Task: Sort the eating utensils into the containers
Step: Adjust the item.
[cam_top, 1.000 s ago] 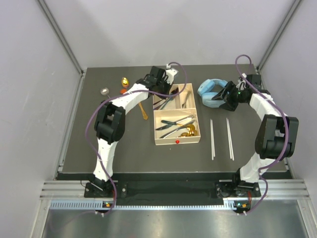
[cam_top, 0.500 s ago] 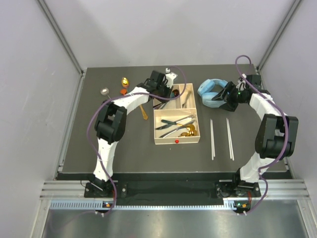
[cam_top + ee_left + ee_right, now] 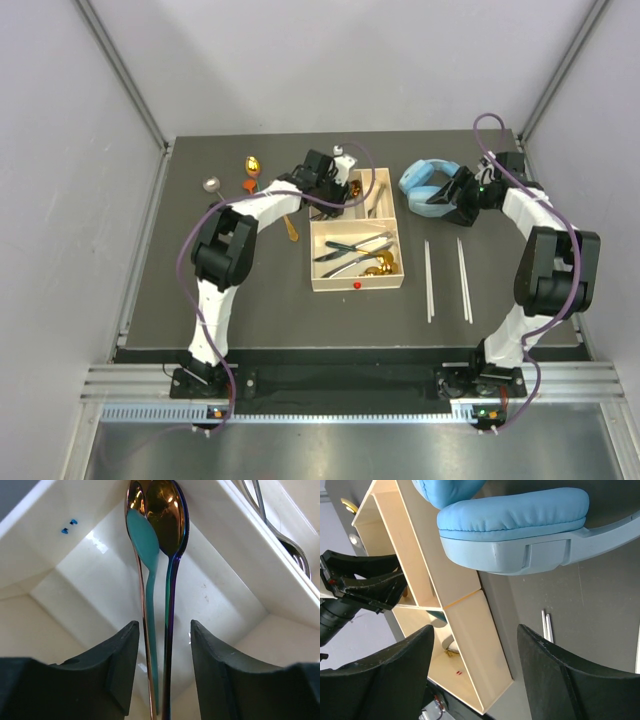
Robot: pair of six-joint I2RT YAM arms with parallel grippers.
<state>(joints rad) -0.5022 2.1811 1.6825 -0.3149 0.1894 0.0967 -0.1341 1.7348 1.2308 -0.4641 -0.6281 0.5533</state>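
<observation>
Left gripper (image 3: 160, 630) is sitting open over the tray's (image 3: 316, 262) far-left small compartment

Only the left wrist view is showing this bit clearly: a teal spoon (image 3: 145, 545) and a purple spoon (image 3: 172, 517) are lying in there between the parted fingers, and neither finger is gripping them. From above, the left gripper is hiding most of them. The right gripper (image 3: 475, 635) is hovering wide open, holding nothing, beside the blue headphones (image 3: 515, 510) toward the table's (image 3: 250, 290) far right corner.
</observation>
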